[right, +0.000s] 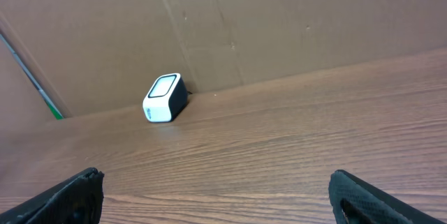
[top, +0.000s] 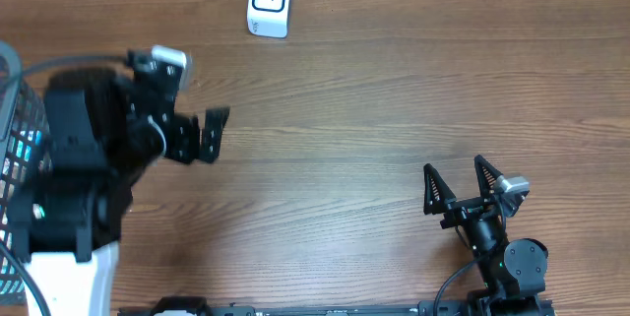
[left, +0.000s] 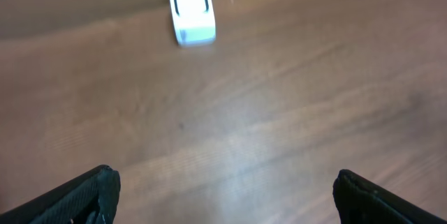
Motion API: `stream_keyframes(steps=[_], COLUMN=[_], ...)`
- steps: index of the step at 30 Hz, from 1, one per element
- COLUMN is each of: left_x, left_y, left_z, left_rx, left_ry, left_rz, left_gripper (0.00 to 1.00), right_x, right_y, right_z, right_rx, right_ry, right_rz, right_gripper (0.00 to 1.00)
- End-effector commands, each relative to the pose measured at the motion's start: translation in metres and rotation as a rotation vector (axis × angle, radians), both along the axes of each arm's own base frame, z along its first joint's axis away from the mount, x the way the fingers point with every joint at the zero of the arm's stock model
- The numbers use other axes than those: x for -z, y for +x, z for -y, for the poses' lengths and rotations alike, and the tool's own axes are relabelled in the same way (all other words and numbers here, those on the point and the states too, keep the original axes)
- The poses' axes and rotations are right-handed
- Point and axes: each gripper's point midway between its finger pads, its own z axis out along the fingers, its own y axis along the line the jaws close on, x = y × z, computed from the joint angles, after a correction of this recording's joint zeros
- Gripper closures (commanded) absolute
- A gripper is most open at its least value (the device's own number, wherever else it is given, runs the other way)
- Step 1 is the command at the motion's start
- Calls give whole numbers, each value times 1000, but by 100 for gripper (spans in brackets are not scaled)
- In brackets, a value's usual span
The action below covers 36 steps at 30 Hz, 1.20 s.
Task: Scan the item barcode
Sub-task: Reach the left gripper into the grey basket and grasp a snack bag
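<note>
It looked like a robot test lab, set up like a pretend shop till. A left arm (top: pixel 79 158) & a right arm (top: pixel 492 242) sat at a wood table (top: pixel 394 90) w/ cables (top: pixel 452 279) on show. The back wall (right: pixel 279 21) was plain cardboard. A small white scanner (top: pixel 269 3) stood by it, & a wire basket (top: pixel 20 124) was at the left edge.

1. Wooden table (top: pixel 374 109) fills the overhead view.
2. Dark mesh basket (top: pixel 18 119) sits at 9 o'clock, cut by the edge.
3. Cardboard wall (right: pixel 279 21) borders the table at 12 o'clock.
</note>
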Motion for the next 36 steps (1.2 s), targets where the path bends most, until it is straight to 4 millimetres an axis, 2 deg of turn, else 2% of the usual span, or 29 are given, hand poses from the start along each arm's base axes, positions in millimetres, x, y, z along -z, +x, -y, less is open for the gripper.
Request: stream_keyframes(steps=[1,4,5,6,10,11,12,14,18,22,23,24,29,36], left_x=[-21,-26,-27,-30,-44,-51,-57,-62,-57,-29,-22,-6,54,108], left_y=[20,34,38,45,53,49,43,31,-2,-48,-53,-58,-67,-53], left_z=[14,23,20,6,-67,-95,-125,-166,-242,-314,-324,-338,-382,-409], left_rx=[27,61,46,-45,-420,-526,-629,-768,-1032,-1340,-1369,-1410,-1508,-1429], left_ry=[-85,-130,-126,-126,-167,-189,-210,-232,-260,-287,-291,-303,-263,-201], left_rz=[-21,-6,2,3,3,12,29,55,65,5,-12,-52,-234,-374], left_gripper=[0,0,0,0,0,0,0,0,0,0,0,0,0,0], right_x=[2,2,2,2,2,2,2,2,2,2,2,2,2,2], right_y=[1,1,1,1,1,1,1,1,1,1,1,1,1,1], right_z=[3,3,3,3,3,3,3,3,3,3,3,3,3,3], right_rx=[14,14,14,14,14,14,14,14,14,14,14,14,14,14], right_ry=[1,1,1,1,1,1,1,1,1,1,1,0,1,0], right_rz=[4,4,4,4,4,4,4,4,4,4,4,4,4,4], right_gripper=[0,0,0,0,0,0,0,0,0,0,0,0,0,0])
